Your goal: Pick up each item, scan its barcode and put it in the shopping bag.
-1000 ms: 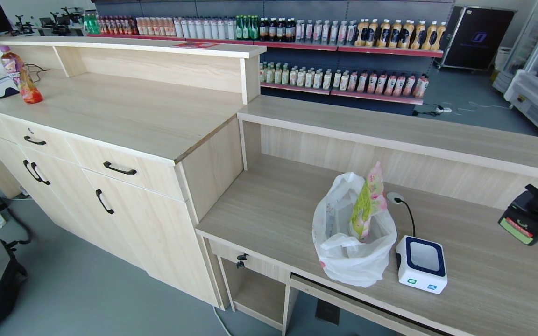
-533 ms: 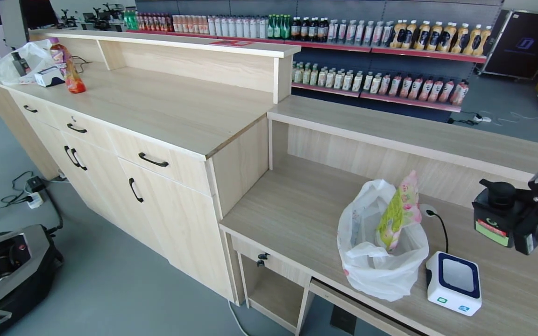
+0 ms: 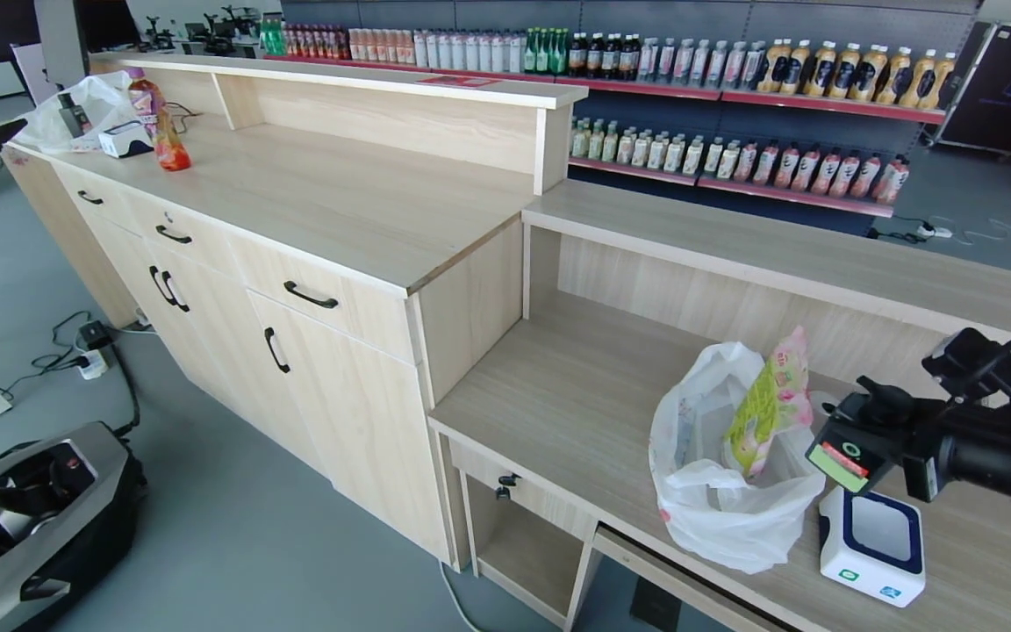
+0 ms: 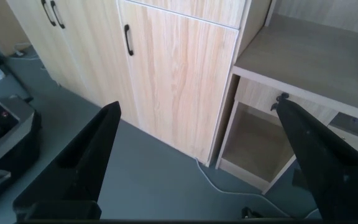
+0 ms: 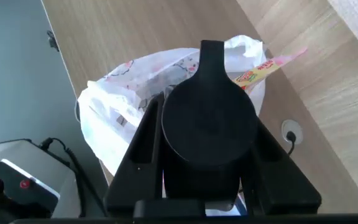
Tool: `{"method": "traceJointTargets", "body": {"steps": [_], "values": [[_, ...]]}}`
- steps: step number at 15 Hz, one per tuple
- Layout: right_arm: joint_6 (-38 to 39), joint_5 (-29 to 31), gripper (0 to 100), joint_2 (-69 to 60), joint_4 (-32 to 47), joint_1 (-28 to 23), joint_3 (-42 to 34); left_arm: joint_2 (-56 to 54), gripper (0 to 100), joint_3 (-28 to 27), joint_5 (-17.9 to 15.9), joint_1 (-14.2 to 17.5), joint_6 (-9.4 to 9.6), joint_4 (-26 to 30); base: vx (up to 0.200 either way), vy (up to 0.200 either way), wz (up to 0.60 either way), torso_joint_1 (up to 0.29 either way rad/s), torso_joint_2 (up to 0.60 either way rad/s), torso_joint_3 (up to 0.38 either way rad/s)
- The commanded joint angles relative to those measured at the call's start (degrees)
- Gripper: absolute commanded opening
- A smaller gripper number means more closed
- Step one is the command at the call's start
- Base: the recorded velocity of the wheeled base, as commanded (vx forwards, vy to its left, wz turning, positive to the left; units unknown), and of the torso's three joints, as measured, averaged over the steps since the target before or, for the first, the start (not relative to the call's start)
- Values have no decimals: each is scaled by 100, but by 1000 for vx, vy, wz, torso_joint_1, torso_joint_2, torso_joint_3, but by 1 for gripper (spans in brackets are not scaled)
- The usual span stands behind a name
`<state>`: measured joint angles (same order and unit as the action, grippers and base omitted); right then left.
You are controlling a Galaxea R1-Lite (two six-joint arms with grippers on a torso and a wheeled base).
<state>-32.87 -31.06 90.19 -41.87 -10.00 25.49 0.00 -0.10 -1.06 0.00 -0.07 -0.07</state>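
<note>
The low wooden surface [image 3: 576, 395] carries the checkout set at 4 o'clock in the head view, probably so that bagging and scanning both fall within the right arm's reach. The white shopping bag [image 3: 716, 518] stands slumped with its mouth open upward, ready to take things from above. A green and pink snack packet [image 3: 764, 412] already stands in it, its top poking over the rim toward 1 o'clock.

The white scanner [image 3: 874, 549] lies just beside the bag at its 4 o'clock, window facing up, which suits passing a barcode over it.

The right pincer [image 5: 209, 162] is pinching a black container [image 5: 210, 118] by its sides and holds it in the air. In the head view it sits just above the scanner, at the bag's 3 o'clock edge. Whether this carry is toward the scan or the drop, I cannot tell.

The left pincer [image 4: 197, 107] hangs spread and empty, out over the floor in front of the cupboards.

The container bears a green and red label [image 3: 841, 458] with a ring mark. The scanner's front has two small coloured badges. None of the print is legible.
</note>
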Motion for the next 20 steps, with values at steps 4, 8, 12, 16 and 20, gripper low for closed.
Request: {"method": "traceJointTargets", "body": {"steps": [4, 8, 12, 16, 20], "values": [[246, -14, 0, 1766, -770, 156, 105, 0, 100, 1, 1, 0, -1, -1, 0, 0, 0, 0, 0, 0], [246, -14, 0, 2434, -1561, 384, 202, 0, 100, 1, 1, 0, -1, -1, 0, 0, 0, 0, 0, 0], [246, -14, 0, 3031, -2404, 578, 202, 0, 100, 1, 1, 0, -1, -1, 0, 0, 0, 0, 0, 0], [246, -14, 0, 3356, -2642, 666, 202, 0, 100, 1, 1, 0, -1, -1, 0, 0, 0, 0, 0, 0], [254, -40, 0, 3602, -3011, 657, 202, 0, 100, 1, 1, 0, -1, -1, 0, 0, 0, 0, 0, 0]]}}
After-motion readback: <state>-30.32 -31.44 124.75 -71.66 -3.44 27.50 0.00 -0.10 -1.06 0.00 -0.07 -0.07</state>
